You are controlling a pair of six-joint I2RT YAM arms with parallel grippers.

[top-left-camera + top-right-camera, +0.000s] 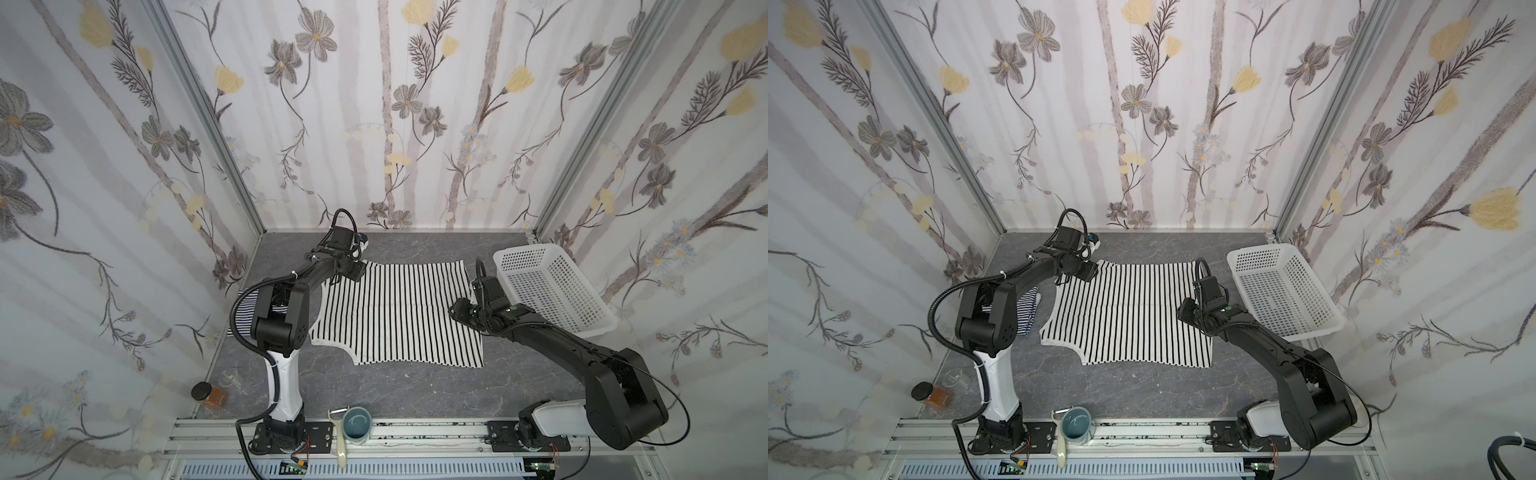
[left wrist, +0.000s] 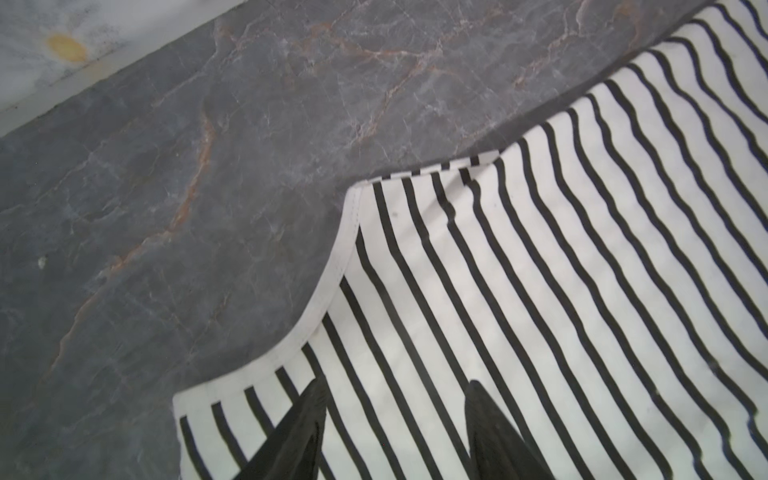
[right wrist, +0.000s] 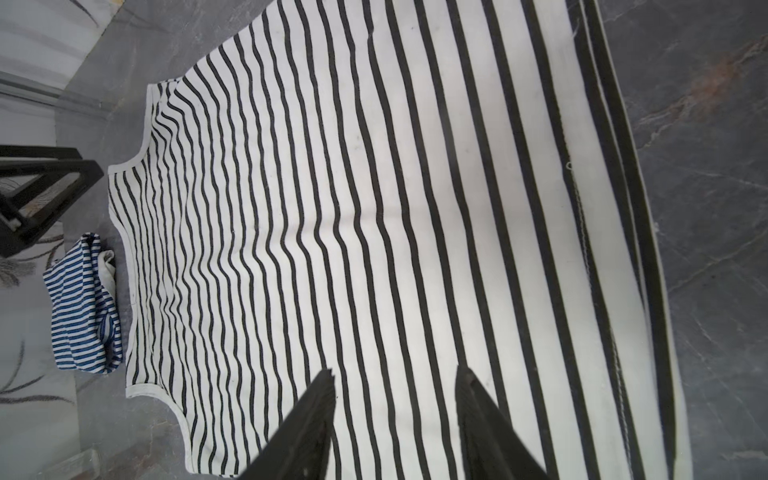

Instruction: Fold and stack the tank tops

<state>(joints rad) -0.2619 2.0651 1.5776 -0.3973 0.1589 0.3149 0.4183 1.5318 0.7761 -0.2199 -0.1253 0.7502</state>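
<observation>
Basket [image 1: 552,291] aslant beside black-striped tank top [image 1: 399,316]

The white tank top [image 1: 399,316] with wide-spaced black stripes lies spread flat, mid grey tabletop [image 1: 415,386], one strap corner curled up (white trim showing). The navy-and-white tank top [image 3: 83,307], finely striped, sits folded just beside its neckline end.
</observation>
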